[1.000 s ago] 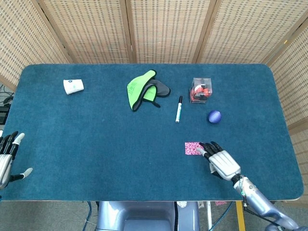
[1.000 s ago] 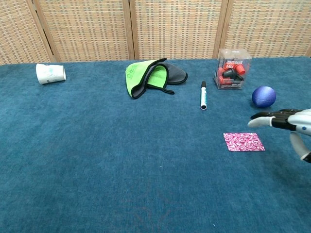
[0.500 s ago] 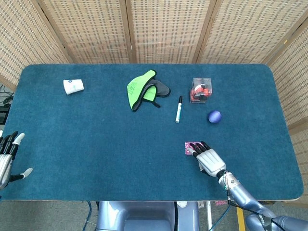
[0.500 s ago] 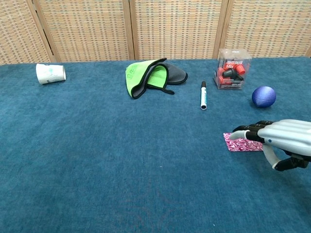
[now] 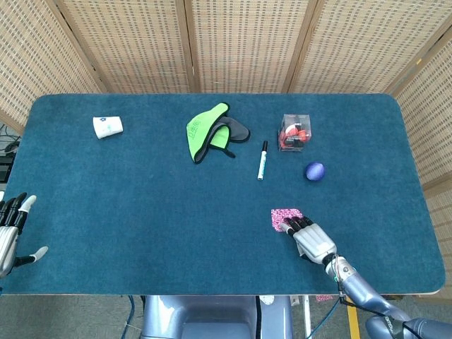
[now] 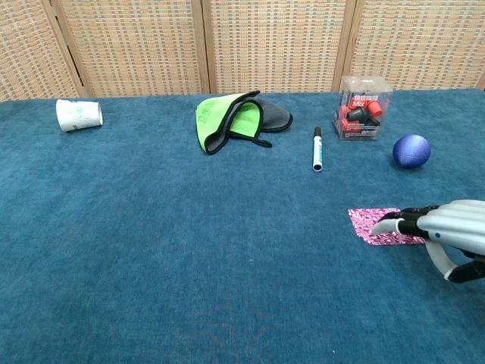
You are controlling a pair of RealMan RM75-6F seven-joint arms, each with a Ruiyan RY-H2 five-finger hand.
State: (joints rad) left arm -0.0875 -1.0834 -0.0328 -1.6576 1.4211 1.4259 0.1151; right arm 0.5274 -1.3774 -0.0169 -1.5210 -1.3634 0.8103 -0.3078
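While I watch both cameras, my right robot hand lies palm down near the front edge of the table, its dark fingertips resting on the near right part of the pink patterned card. The fingers lie stretched forward and fairly close together, the thumb hanging below the palm in the chest view; they press on the card rather than grip it, and nothing is held. The card lies flat on the blue cloth, slightly askew to the table edge, with its left half showing clear of the fingers.

My left robot hand sits at the far left edge of the head view, raised above the table's left edge, fingers spread and holding nothing. The chest view does not show it.

Beyond the card, toward the back of the table, a blue ball lies just to the right, and a clear plastic box with red and black pieces inside stands behind it. A marker with a black cap lies just left of the box, pointing front to back. Further left is a green and grey cloth, crumpled and folded over itself. A white paper cup lies on its side well apart at the back left.
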